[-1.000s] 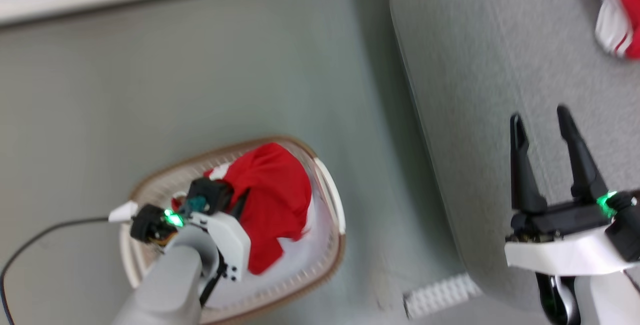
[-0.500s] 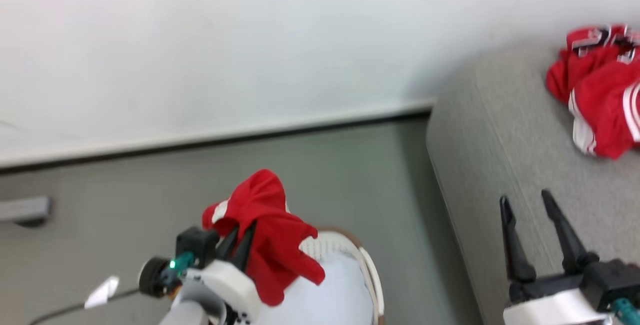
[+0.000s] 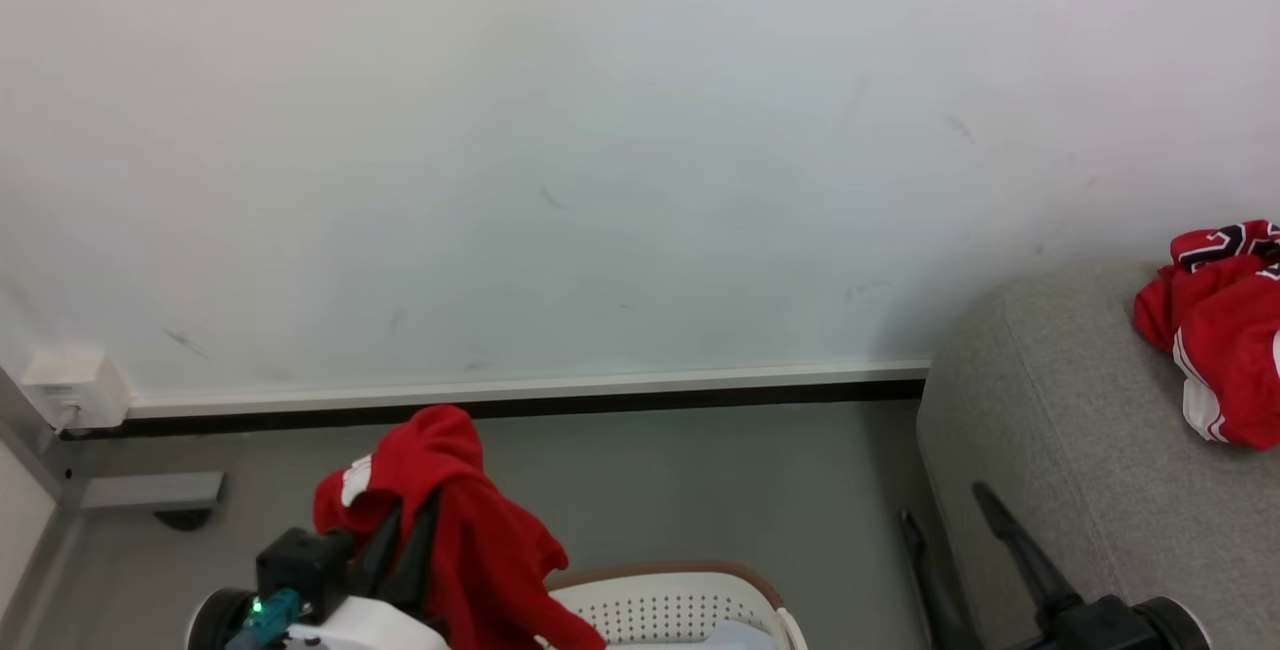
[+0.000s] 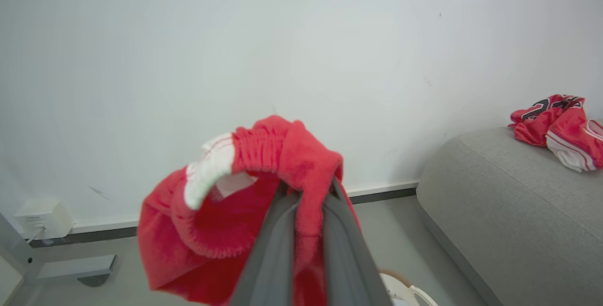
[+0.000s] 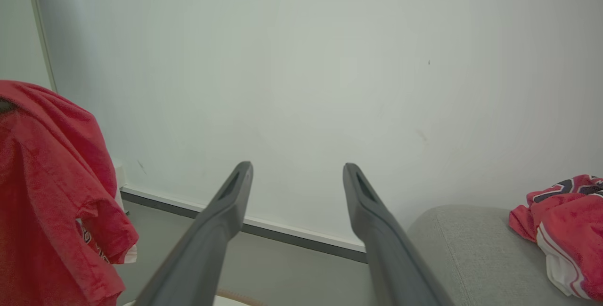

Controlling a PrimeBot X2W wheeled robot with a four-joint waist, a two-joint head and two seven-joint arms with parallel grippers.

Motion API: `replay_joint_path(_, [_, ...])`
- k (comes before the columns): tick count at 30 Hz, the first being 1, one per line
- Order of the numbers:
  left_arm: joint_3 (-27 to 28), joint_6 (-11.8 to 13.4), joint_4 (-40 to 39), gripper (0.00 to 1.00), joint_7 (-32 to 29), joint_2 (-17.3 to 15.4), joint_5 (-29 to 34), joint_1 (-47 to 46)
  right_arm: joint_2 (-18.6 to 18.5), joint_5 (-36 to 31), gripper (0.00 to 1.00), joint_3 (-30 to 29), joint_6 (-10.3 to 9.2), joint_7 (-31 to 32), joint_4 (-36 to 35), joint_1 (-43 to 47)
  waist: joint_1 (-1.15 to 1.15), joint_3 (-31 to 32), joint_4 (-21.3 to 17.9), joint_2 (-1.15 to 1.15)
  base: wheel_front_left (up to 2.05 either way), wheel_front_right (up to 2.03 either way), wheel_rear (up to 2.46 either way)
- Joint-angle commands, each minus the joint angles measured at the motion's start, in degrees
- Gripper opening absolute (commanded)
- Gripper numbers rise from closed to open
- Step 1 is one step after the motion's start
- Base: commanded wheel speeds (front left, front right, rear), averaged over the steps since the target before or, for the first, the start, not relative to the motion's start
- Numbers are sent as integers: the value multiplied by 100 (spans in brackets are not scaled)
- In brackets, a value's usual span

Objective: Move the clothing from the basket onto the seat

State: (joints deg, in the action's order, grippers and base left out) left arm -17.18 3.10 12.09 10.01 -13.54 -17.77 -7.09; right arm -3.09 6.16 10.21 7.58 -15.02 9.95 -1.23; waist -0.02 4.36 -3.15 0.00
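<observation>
Left pincer (image 4: 308, 197) is clamped narrow on a red garment (image 4: 221, 216). The cloth is bunched between the two fingers and draped over both, and an elastic waistband with a white patch curls to the upper left of the tips in the left wrist view. In the head view this sits at lower left of frame, garment hanging down past the fingers, raised above the basket (image 3: 700, 598). The basket's brown rim and perforated cream wall show at bottom centre; the garment's lower end overlaps its left side in frame, cannot tell if touching. Right pincer (image 5: 297, 174) is empty, fingers spread wide, pointing at the white wall (image 5: 330, 61). In the head view it is at lower right, across the left edge of the grey seat (image 3: 1050, 410). A second red garment (image 3: 1225, 350) lies crumpled on the seat at the right edge of frame, with white stripes and black-and-white lettering, well apart from both pincers. Grey floor (image 3: 700, 480) between basket and seat, dark baseboard (image 3: 500, 406) along the wall, small white box (image 3: 75, 385) on the wall at left.
</observation>
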Motion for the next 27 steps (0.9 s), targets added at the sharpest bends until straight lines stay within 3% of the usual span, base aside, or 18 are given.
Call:
replay_joint_path(1, [34, 41, -235, 0, -84, -95, -22, 158, -89, 72, 100, 174, -17, -10, 20, 36, 2, 85, 51, 0, 0, 0, 0])
replay_joint_path(10, [-56, 147, -1335, 0, -608, -280, 28, 366, -591, 626, 100, 1578, -17, -10, -18, -475, 2, 119, 46, 0, 0, 0, 0])
replay_joint_path(19, [-604, -165, -1943, 0, -1047, -131, -34, 136, -978, 1157, 100, 3263, -17, -9, 239, -1564, 2, 76, 7, 0, 0, 0, 0])
replay_joint_path(27, [-1095, -478, -2031, 0, -1302, -11, -69, -15, -1086, 1397, 100, 4121, -17, -10, 603, -2281, 2, 66, 31, 0, 0, 0, 0])
